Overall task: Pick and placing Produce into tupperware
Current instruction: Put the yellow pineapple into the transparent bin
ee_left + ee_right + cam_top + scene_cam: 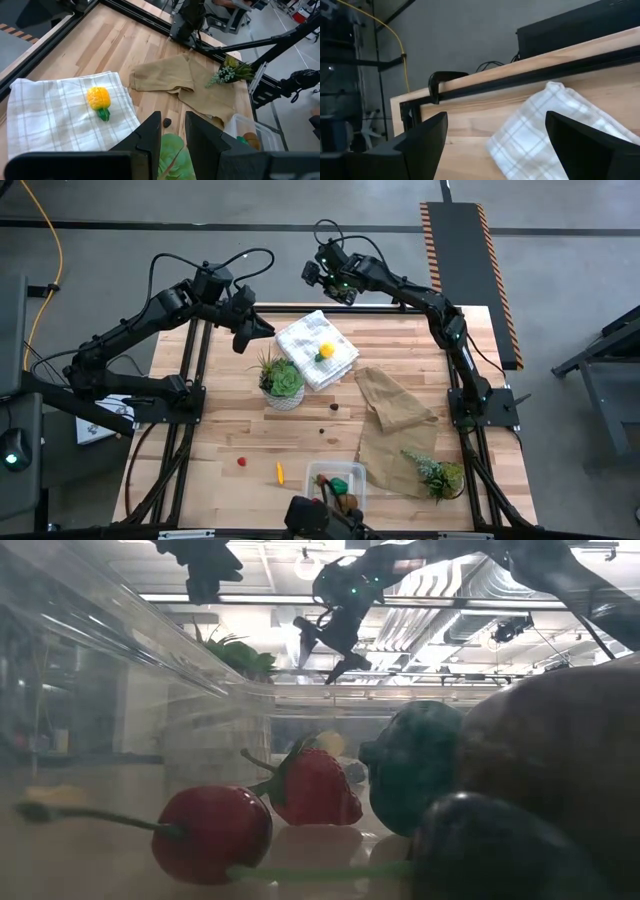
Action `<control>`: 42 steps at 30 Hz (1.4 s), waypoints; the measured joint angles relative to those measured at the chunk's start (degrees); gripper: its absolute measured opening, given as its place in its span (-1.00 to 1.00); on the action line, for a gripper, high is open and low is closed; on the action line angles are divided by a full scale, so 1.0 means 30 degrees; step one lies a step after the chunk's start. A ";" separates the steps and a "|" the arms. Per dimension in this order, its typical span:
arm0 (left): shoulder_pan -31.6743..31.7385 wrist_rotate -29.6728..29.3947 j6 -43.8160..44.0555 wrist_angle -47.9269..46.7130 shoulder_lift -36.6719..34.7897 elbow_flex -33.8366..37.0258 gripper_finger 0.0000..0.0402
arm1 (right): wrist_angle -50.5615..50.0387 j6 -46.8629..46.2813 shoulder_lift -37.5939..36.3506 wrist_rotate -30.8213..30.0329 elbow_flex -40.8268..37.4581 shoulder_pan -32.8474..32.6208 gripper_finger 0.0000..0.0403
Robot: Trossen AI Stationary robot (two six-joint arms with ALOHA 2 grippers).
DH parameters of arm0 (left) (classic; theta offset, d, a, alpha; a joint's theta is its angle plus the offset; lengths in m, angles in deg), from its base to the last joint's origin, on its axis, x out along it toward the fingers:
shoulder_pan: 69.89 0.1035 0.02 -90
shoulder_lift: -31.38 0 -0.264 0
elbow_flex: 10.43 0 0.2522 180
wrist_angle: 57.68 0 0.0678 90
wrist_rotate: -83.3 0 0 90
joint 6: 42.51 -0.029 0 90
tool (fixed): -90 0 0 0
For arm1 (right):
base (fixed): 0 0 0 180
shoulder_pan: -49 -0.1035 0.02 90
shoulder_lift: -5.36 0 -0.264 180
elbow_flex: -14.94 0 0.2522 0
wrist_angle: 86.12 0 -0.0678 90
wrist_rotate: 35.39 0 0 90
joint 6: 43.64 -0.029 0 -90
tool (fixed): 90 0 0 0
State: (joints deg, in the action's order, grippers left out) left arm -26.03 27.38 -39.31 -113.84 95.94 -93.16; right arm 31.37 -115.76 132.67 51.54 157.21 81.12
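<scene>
On far cloth (pixel 316 348) lay lemon (pixel 325 352); tupperware (pixel 336 483) sat near edge. Right gripper (pixel 322 278) hung wide, left gripper (pixel 252 332) narrow: you needed centred descent over lemon.

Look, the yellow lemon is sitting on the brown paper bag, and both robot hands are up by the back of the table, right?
Not quite. The yellow lemon sits on the white cloth, not the brown paper bag; the high view shows it. Both the left gripper and right gripper are up near the back.
</scene>
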 joint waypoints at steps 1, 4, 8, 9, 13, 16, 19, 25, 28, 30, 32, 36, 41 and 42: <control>0.0000 0.0000 -0.0060 0.0008 0.0000 0.0000 -0.62 | -0.0024 -0.0056 0.0000 0.0000 0.0003 0.0000 0.62; 0.0000 0.0000 -0.0124 0.0033 -0.0004 0.0000 -0.62 | -0.0592 -0.1372 0.0000 0.0046 0.0007 -0.0015 0.62; 0.0000 0.0000 -0.0131 0.0059 -0.0007 0.0000 -0.62 | -0.1775 -0.2511 0.0000 -0.0160 0.0007 -0.0063 0.62; 0.0000 0.0000 -0.0131 0.0059 -0.0001 0.0000 -0.62 | -0.2140 -0.2719 0.0000 -0.0393 0.0007 -0.0101 0.62; 0.0000 0.0000 -0.0131 0.0065 0.0000 0.0000 -0.62 | -0.2993 -0.3553 0.0000 -0.0961 0.0007 -0.0385 0.62; 0.0000 0.0000 -0.0131 0.0073 0.0000 0.0000 -0.62 | -0.3083 -0.4371 0.0154 -0.1195 0.0022 -0.0620 0.62; 0.0000 -0.0007 -0.0131 0.0073 0.0000 0.0000 -0.62 | -0.3054 -0.5093 0.0457 -0.1420 0.0022 -0.0886 0.62; -0.0005 -0.0007 -0.0131 0.0073 0.0000 0.0000 -0.62 | -0.3088 -0.6019 0.1312 -0.1037 0.0022 -0.1536 0.62; 0.0000 -0.0015 -0.0138 0.0073 0.0000 0.0000 -0.62 | -0.3678 -0.6068 0.1588 -0.1063 0.0022 -0.1987 0.62; 0.0000 -0.0022 -0.0138 0.0073 0.0000 0.0000 -0.62 | -0.4370 -0.6667 0.1639 -0.1285 0.0022 -0.2238 0.62; 0.0000 -0.0029 -0.0138 0.0073 0.0000 0.0000 -0.62 | -0.5222 -0.7249 0.1639 -0.1678 0.0022 -0.2442 0.62; 0.0000 -0.0063 -0.0344 0.0073 0.0000 0.0000 -0.62 | -0.6923 -0.8564 0.1639 -0.1744 0.0022 -0.2733 0.62; 0.0000 -0.0080 -0.0498 0.0066 0.0000 0.0000 -0.62 | -0.7249 -0.9040 0.1639 -0.1130 0.0022 -0.3108 0.62; 0.0000 -0.0080 -0.0495 0.0066 0.0000 0.0000 -0.62 | -0.7252 -0.9181 0.1639 -0.1097 0.0022 -0.3196 0.62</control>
State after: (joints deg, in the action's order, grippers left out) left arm -26.03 27.14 -40.80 -113.64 95.94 -93.16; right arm 9.61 -143.30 137.58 48.24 157.28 71.53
